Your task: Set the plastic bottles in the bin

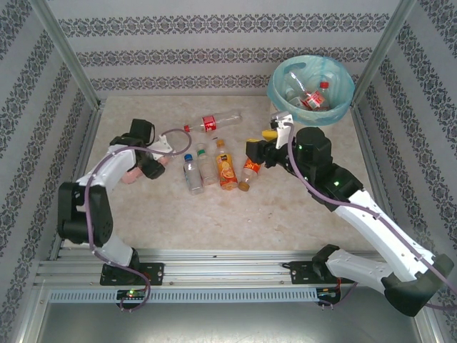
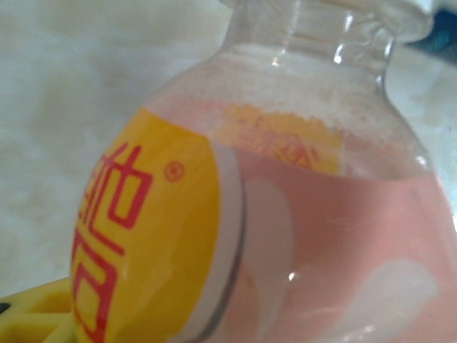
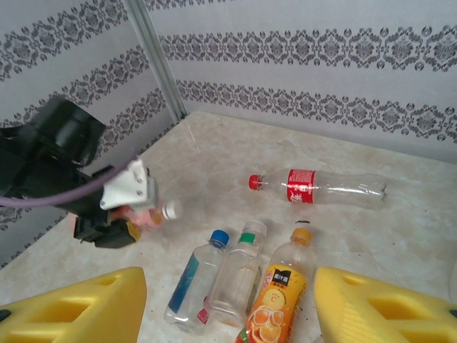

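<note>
A pink bottle (image 2: 300, 236) with a yellow label sits right up close, between the fingers of the left tool (image 1: 139, 173); I cannot tell if it is squeezed. The right tool (image 3: 228, 311) is wide open, holding nothing. Four bottles (image 1: 214, 170) lie mid-frame on the counter (image 1: 285, 214). The bin (image 1: 277, 91), upper right, has bottles inside.

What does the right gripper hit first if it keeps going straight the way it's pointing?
I can't tell. The green-capped clear bottle shows between the open jaws of the right gripper in its wrist view, with the orange-label bottle beside it, but depth is unclear, and so is what lies first in its path.
</note>
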### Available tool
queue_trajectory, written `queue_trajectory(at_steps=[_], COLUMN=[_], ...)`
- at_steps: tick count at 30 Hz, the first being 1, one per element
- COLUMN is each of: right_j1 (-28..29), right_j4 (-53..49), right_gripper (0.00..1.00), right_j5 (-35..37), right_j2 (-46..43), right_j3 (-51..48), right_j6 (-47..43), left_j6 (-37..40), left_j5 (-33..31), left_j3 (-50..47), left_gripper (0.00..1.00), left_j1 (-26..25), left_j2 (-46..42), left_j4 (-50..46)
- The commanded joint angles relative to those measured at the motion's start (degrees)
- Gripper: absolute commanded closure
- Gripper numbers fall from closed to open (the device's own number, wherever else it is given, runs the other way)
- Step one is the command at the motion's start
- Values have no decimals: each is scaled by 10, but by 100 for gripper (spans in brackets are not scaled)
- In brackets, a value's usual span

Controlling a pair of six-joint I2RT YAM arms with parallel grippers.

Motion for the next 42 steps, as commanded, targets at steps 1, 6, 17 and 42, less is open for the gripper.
queue_trajectory(at_steps=[1, 6, 17, 42], right_j1=[13, 38, 120, 151], right_j4=[0, 18, 62, 279], right_gripper=[37, 37, 38, 40], right_j5=[19, 40, 84, -168], right_j2=[-23, -43, -55, 87], right_j3=[-4, -26, -52, 9], right_j6=[21, 34, 33, -45], left_j6=[-55, -177, -370, -327], left_j5=[-17, 119, 332, 465], left_j3=[36, 44, -92, -175], left_gripper=[40, 39, 45, 44], left_j1=[7, 4, -119, -189], left_j2=[-81, -202, -313, -359], left_j4=[-6, 67, 316, 360])
